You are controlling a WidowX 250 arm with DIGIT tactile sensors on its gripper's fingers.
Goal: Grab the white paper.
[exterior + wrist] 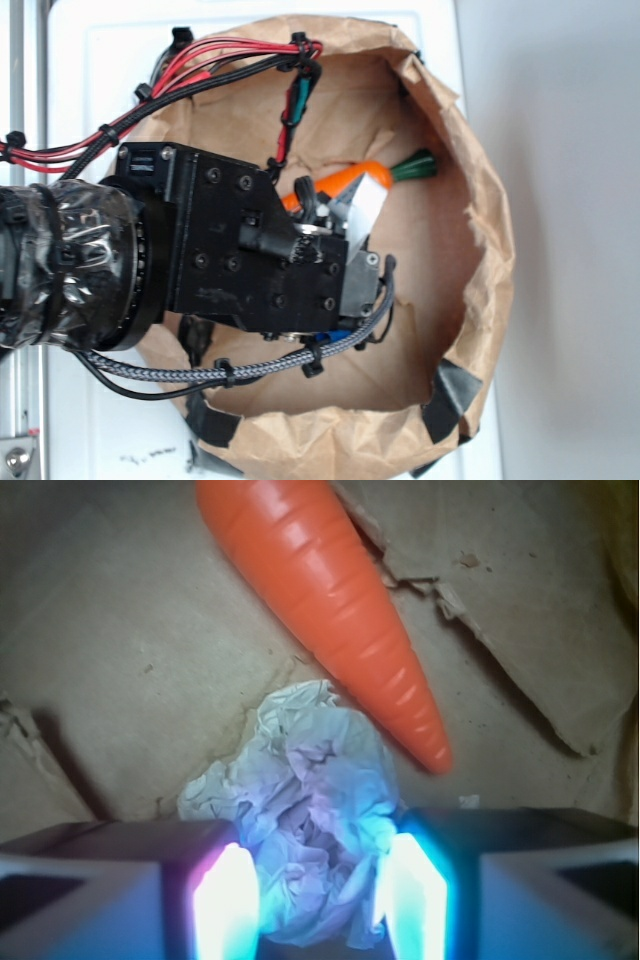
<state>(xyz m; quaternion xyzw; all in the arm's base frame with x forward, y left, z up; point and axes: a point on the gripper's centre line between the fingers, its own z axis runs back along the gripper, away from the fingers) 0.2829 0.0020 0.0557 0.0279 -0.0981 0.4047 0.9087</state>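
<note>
A: Where is the paper (312, 825) relative to the gripper (318, 900)?

B: Wrist view: the crumpled white ball lies at lower centre of the frame, on the brown floor of the bag (120, 660). Its lower part sits between the two glowing fingertips (225, 900). Its upper part reaches past them toward the carrot (330, 610).

A: Gripper state?

B: Jaws part-way open, one on each side of the ball. The paper looks very close to both inner faces; whether they press it, I cannot tell. Paper not lifted, resting on the bag floor.

A: Carrot?

B: Orange, runs diagonally from top centre down to the right. Tip ends just beside the paper's upper right edge; contact unclear.

A: Exterior view?

B: Arm (200, 250) fills left and centre, reaching into the bag (480, 250), which lies on a white counter (100, 60). The carrot (340, 182) shows above the gripper (365, 235), green top at upper right. The paper itself is hidden there by the arm.

A: Any readable writing?

B: A small white label on the arm's upper left; text too small to read.
</note>
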